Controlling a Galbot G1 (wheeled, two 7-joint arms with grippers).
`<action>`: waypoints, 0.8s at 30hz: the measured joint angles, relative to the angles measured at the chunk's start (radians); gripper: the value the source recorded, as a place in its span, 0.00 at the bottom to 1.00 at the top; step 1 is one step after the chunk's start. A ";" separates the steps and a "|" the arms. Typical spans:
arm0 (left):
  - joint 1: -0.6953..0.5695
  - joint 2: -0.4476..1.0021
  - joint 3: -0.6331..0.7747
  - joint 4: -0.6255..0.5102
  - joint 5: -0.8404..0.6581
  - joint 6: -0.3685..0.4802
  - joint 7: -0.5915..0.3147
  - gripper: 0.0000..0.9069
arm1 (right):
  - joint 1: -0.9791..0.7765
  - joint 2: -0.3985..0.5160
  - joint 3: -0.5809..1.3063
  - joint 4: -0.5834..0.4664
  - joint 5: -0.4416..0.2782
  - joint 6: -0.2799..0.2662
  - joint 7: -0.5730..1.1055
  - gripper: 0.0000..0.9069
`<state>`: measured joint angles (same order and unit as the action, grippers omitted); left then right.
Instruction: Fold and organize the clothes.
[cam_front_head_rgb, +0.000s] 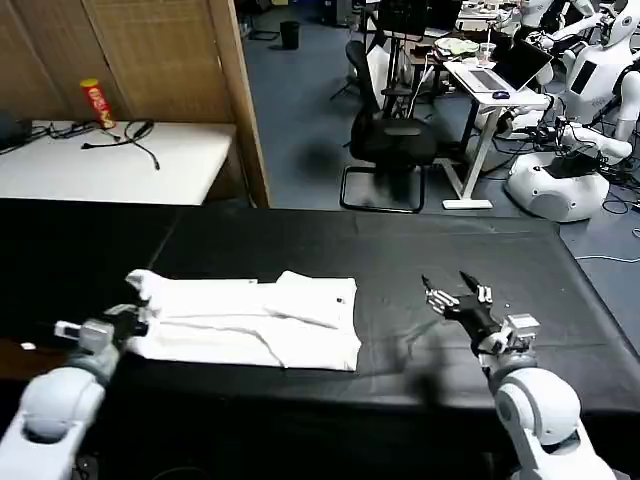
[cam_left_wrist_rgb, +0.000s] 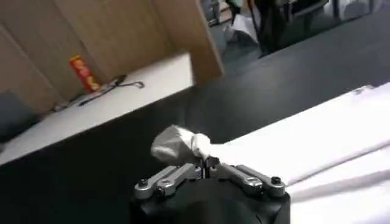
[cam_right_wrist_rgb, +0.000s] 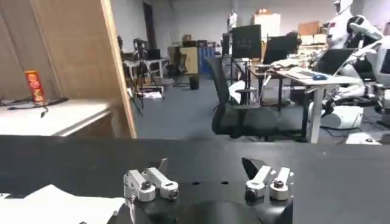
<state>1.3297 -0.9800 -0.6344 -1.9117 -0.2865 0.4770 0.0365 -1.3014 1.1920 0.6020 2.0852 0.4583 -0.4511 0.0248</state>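
The white T-shirt (cam_front_head_rgb: 250, 320) lies partly folded into a wide band on the left half of the black table (cam_front_head_rgb: 400, 240). My left gripper (cam_front_head_rgb: 135, 315) is at the shirt's left end, shut on a bunched bit of its fabric. In the left wrist view the jaws (cam_left_wrist_rgb: 204, 164) meet, with the pinched white cloth (cam_left_wrist_rgb: 180, 145) puffed up just beyond them and the rest of the shirt (cam_left_wrist_rgb: 323, 140) stretching away. My right gripper (cam_front_head_rgb: 447, 290) hovers open over bare tabletop to the right of the shirt. The right wrist view shows that gripper (cam_right_wrist_rgb: 206, 167) spread wide and empty, with a shirt corner (cam_right_wrist_rgb: 55, 207) off to one side.
Behind the black table stand a white table (cam_front_head_rgb: 100, 160) with cables and a red can (cam_front_head_rgb: 97, 102), a wooden partition (cam_front_head_rgb: 170, 60) and an office chair (cam_front_head_rgb: 390, 140). Desks and other white robots (cam_front_head_rgb: 570, 150) fill the room at the back right.
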 joint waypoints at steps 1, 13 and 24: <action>-0.004 -0.022 0.020 -0.019 -0.002 0.009 -0.006 0.00 | -0.005 0.001 0.004 0.002 0.000 0.001 0.000 0.97; -0.094 -0.231 0.313 -0.135 -0.078 0.091 -0.078 0.00 | -0.052 0.010 0.053 0.014 -0.016 0.005 -0.002 0.97; -0.173 -0.363 0.460 -0.098 -0.144 0.095 -0.096 0.00 | -0.063 0.033 0.044 0.016 -0.040 0.008 -0.004 0.97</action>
<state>1.1571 -1.3432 -0.1743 -2.0094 -0.4302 0.5721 -0.0592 -1.3643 1.2247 0.6462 2.1014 0.4182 -0.4434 0.0205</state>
